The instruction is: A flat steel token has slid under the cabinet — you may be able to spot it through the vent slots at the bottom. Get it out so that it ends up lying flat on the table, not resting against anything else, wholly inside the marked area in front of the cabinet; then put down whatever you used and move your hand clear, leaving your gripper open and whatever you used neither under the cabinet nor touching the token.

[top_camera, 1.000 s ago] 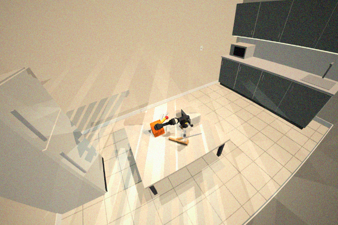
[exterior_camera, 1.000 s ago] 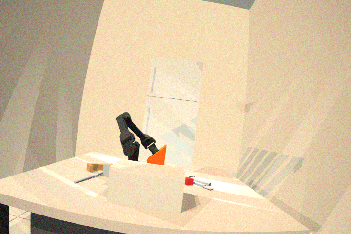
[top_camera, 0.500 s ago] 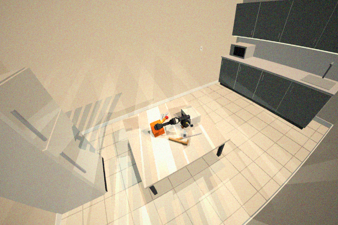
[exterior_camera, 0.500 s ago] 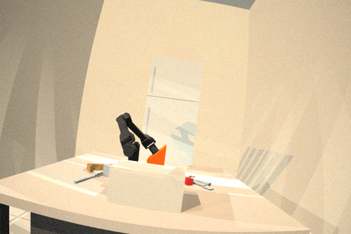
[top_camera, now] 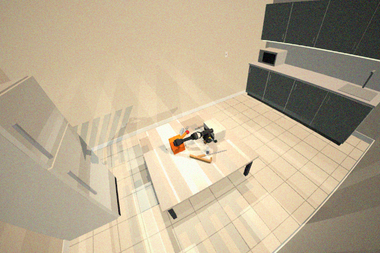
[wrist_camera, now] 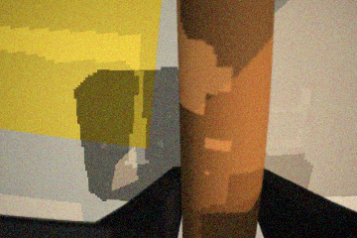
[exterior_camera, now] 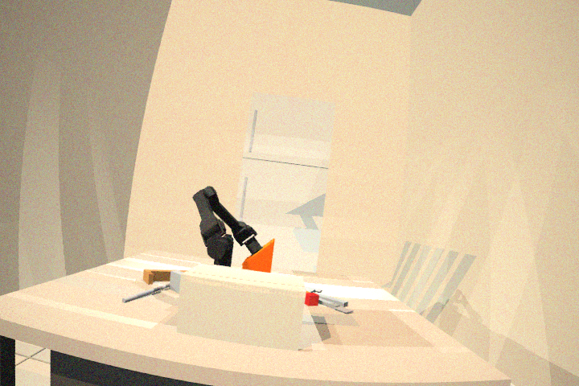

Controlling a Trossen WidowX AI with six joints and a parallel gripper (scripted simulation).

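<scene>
My gripper (wrist_camera: 215, 176) is shut on an orange-brown handle (wrist_camera: 226, 124), which runs up the wrist view between the black fingers. Its far end is out of the wrist view. The pale box-shaped cabinet (top_camera: 216, 129) (exterior_camera: 240, 311) stands on the table. In the top view the gripper is in front of the cabinet and covers part of it. A flat yellow patch (wrist_camera: 48, 94), probably the marked area, lies left of the handle in the wrist view, partly in shadow. I cannot make out the steel token or the vent slots in any view.
A wooden piece (top_camera: 200, 158) (exterior_camera: 156, 276), a thin grey rod (top_camera: 219, 152) (exterior_camera: 140, 294) and a small grey block (top_camera: 207, 152) lie to one side. A red block (top_camera: 187, 132) (exterior_camera: 311, 298) and grey bars (exterior_camera: 333, 302) lie on the other. The arm's base is orange (top_camera: 173, 147) (exterior_camera: 262, 260).
</scene>
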